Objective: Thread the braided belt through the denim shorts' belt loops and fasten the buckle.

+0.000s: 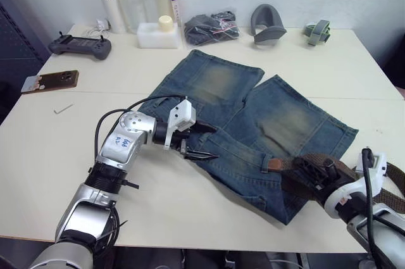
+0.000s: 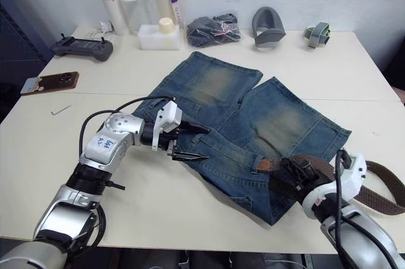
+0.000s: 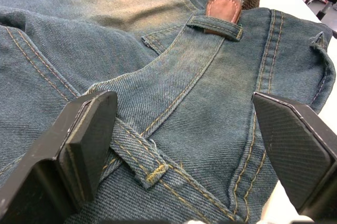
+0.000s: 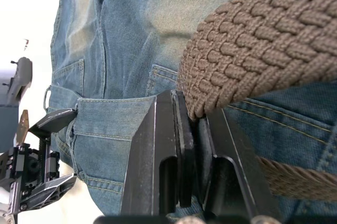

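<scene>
The mid-blue denim shorts with faded yellowish patches on both legs (image 1: 253, 130) lie flat across the middle of the pale table (image 1: 50, 174), waistband toward the lower edge of the head views. The long dark-brown woven braided belt (image 2: 380, 187) trails off at the lower right. Its tan leather tip (image 3: 224, 10) has already passed under one short blue denim belt loop (image 3: 215, 26) near the middle of the waistband.

The right gripper (image 4: 196, 124), at the lower right of the head views, is clamped on the braided strap just behind that loop. The left gripper (image 1: 201, 142), left of centre, has its black fingers spread wide over the waistband, straddling the next belt loop (image 3: 138, 159) without pinching it.

The step in hand appears to be feeding the tip on toward that next loop. To do it well, the right gripper probably should push the strap along the waistband, low and flat, in short strokes, because a woven strap likely buckles if pushed from far back. The left gripper seems best used to lift the next loop so a gap opens, then to take the leather tip once it pokes through and draw it onward. Pulling too hard could bunch the shorts or drag them across the table.

I cannot make out the buckle in these views.
</scene>
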Robot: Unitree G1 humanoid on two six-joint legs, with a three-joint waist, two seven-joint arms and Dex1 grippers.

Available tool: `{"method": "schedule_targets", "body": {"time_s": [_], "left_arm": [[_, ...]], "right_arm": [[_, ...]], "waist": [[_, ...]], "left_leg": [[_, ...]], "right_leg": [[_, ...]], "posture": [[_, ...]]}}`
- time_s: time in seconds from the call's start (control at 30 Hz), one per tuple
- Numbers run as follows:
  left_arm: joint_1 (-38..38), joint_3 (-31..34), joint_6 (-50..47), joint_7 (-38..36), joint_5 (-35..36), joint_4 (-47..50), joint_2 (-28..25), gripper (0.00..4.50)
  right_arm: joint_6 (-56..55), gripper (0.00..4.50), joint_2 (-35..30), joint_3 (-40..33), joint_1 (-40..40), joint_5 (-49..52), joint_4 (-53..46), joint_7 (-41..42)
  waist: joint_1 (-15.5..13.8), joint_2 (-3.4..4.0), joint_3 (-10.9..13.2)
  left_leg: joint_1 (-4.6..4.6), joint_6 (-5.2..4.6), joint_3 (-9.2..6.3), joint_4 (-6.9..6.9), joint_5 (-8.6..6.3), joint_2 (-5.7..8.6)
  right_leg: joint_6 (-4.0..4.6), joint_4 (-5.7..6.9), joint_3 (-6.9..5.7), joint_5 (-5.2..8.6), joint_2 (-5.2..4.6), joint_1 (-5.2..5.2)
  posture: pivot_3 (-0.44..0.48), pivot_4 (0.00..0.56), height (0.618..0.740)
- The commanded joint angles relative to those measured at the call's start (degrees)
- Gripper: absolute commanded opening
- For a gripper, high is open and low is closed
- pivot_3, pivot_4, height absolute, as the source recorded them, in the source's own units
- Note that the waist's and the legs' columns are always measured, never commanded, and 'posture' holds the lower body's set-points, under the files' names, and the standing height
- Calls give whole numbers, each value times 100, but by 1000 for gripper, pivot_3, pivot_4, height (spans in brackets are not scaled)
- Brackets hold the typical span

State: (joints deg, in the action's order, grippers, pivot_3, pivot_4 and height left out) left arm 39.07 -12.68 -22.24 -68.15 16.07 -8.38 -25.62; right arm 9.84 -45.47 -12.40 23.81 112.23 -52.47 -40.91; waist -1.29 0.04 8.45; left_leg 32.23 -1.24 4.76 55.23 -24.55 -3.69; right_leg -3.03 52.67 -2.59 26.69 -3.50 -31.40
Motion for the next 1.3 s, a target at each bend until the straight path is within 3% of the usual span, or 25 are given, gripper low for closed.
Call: {"method": "schedule_targets", "body": {"time_s": [0.03, 0.5, 0.73, 0.8, 1.07, 1.3], "left_arm": [[-33, 86, -11, 59, 61, 253, -39, 4476], [0, 5, -31, 134, 51, 371, 40, 4476], [110, -83, 38, 91, 26, 314, 164, 4476], [158, -95, 74, 74, 19, 256, 187, 4500], [546, -335, 670, -279, -162, -324, 446, 4500], [816, -541, 1280, -501, -341, -793, 801, 4500]], "right_arm": [[-208, 0, 112, 204, -326, 77, -753, -229], [124, 0, 1171, 1559, -1173, -318, -84, -302], [426, 0, 1462, 1799, -1214, -830, 250, -159], [445, 880, 1441, 1602, -986, -839, 210, 19], [1175, 4476, 153, -760, 1073, -341, -423, 1584], [1958, 4476, -730, -2032, 1601, -648, -746, 2960]], "waist": [[1, 0, 0], [26, 0, -1], [25, 0, -1], [24, 0, -1], [-16, -4, -5], [14, -9, -5]], "left_leg": [[0, 0, 0, 0, 0, 0], [-2, 1, 0, 2, 0, 0], [-2, 1, 1, 2, 1, 0], [-2, 1, 0, 2, 0, 0], [3, -3, 4, 3, -2, 4], [-4, -8, 4, -1, -4, 2]], "right_leg": [[0, 0, 0, 0, 0, 0], [2, 15, 2, 1, 0, -4], [3, 15, 2, 2, -1, -4], [3, 15, 2, 2, -1, -4], [0, 9, -3, 1, -6, -1], [-2, 8, 1, 0, 5, 0]], "posture": [[0, 150, 649], [0, 150, 649], [0, 150, 649], [0, 150, 649], [0, 150, 649], [0, 150, 649]]}}
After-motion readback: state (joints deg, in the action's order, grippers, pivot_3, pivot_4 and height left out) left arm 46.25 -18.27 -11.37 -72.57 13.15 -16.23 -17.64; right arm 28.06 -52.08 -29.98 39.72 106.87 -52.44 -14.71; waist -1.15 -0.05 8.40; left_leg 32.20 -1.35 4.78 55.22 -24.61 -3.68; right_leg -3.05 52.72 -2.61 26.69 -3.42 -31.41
